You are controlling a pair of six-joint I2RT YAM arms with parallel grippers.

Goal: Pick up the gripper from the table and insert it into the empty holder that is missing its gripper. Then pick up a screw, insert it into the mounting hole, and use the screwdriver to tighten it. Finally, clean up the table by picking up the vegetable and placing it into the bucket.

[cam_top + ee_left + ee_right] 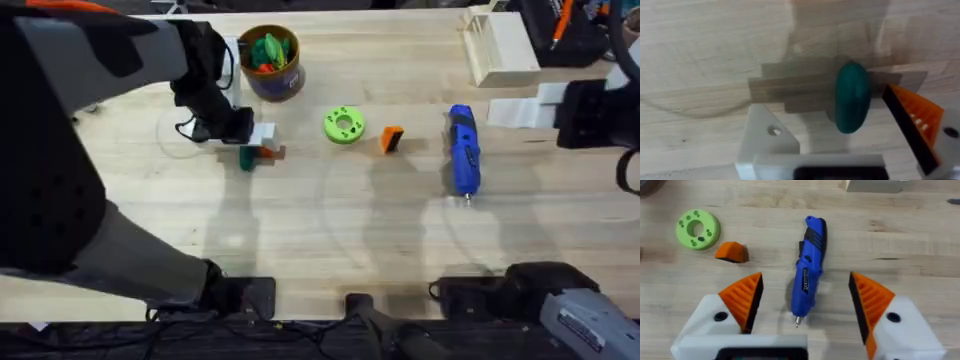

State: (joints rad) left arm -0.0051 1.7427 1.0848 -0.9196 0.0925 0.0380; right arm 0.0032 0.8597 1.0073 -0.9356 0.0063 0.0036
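My left gripper [258, 145] stands open low over the table, with the dark green vegetable [852, 97] lying between its fingers, close to the orange-padded one. Its other finger is the bare white holder [765, 137], whose mounting hole [774, 131] is empty. The vegetable [246, 157] lies in front of the bucket [270, 62]. The small orange gripper wedge [391, 139] rests mid-table, and also appears in the right wrist view [731, 251]. The blue screwdriver [463, 150] lies right of it. My right gripper [805, 282] hangs open above the screwdriver [809, 265]. No screw can be made out.
A lime-green ring disc [343, 125] lies between the bucket and the orange wedge, with small dark specks on it [697, 228]. The bucket holds green and orange toys. A white box [500, 45] stands at the back right. Bare wood fills the table's front half.
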